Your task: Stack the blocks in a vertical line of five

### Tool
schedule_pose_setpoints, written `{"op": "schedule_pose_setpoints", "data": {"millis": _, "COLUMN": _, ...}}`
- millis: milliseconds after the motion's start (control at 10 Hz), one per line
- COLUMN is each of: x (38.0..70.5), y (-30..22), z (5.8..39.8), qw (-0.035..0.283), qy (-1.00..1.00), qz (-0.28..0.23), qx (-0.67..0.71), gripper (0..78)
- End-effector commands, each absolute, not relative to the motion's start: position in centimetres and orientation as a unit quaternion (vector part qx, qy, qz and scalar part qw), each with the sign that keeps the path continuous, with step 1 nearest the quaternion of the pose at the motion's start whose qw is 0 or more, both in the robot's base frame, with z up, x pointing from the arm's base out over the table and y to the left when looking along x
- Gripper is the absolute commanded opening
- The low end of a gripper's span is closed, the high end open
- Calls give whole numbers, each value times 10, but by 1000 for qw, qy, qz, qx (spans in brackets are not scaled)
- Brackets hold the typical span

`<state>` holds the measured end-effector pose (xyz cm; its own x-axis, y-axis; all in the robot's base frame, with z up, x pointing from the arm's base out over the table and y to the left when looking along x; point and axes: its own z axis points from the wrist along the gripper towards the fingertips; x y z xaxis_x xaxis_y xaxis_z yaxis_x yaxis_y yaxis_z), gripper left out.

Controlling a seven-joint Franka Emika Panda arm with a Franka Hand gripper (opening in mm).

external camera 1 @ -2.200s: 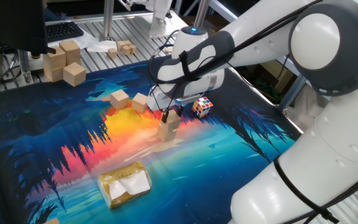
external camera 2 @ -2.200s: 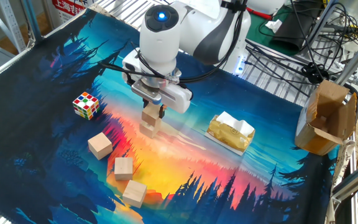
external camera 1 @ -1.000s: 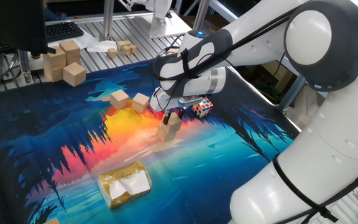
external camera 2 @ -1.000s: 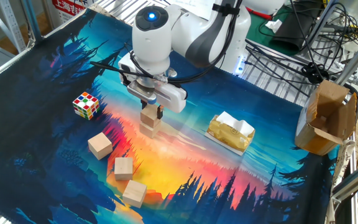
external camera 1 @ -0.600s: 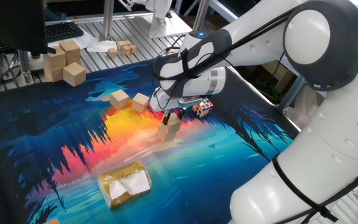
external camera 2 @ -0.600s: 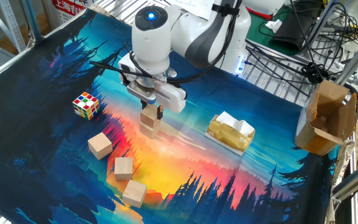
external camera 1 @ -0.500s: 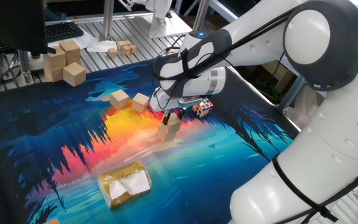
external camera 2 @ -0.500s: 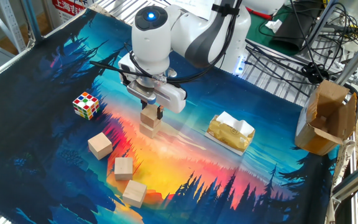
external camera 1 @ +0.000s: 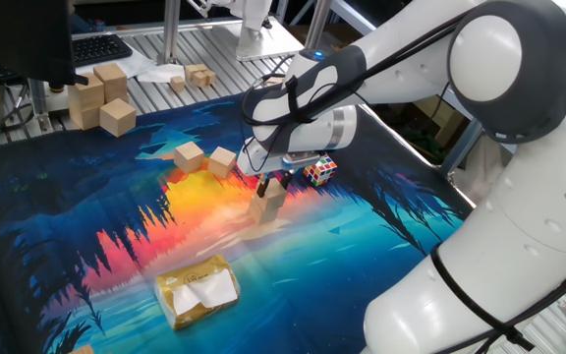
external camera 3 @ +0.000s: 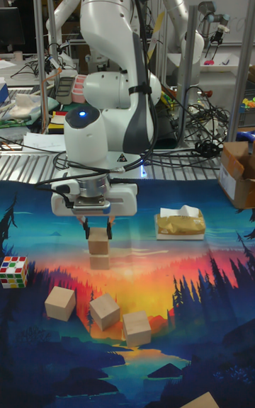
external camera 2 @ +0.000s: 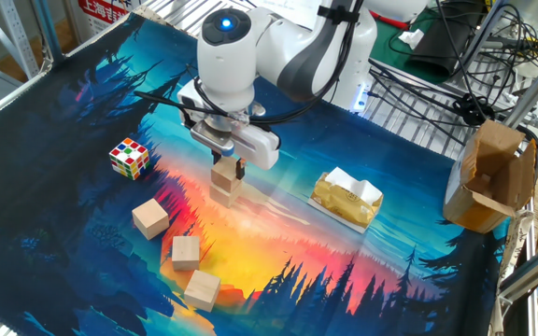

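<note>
Two blocks stand as a short upright stack near the middle of the mat (external camera 2: 409,271), the top block (external camera 3: 98,244) sitting square on the bottom block (external camera 3: 100,261); the stack's long axis is vertical and its faces run roughly in line with each other. In the other fixed view the same pair reads as top block (external camera 2: 225,173) over bottom block (external camera 2: 223,194). Three more blocks lie loose on the mat in front of the stack: one (external camera 3: 60,303) to the left, one (external camera 3: 105,311) in the middle and one (external camera 3: 137,328) to the right, each flat on a face and turned at a slightly different angle, near one another but apart.

No writing can be read on the blocks. Red characters on a sign at the top edge of the other fixed view are too small to make out.

The arm reaches down from its base behind the mat, wrist bent so the gripper (external camera 3: 95,229) points straight down over the stack. Its fingers (external camera 3: 109,230) stand on either side of the top block's upper part and grip it.

A puzzle cube (external camera 2: 129,158) sits on the mat to the stack's left, well apart. A gold packet (external camera 2: 346,200) with white tissue lies on the other side. Larger wooden blocks (external camera 1: 99,96) rest on the counter beyond the mat.
</note>
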<state>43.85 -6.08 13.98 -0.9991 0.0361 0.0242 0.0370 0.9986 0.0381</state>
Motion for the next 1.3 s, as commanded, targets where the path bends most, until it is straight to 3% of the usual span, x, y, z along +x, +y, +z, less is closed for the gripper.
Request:
{"op": "schedule_pose_setpoints", "data": {"millis": 100, "x": 440, "y": -61, "z": 141, "qw": 10, "qy": -1000, "qz": -20, "qx": -19, "gripper": 13}}
{"op": "schedule_pose_setpoints", "data": {"millis": 1300, "x": 441, "y": -60, "z": 135, "qw": 10, "qy": -999, "qz": -18, "qx": -48, "gripper": 13}}
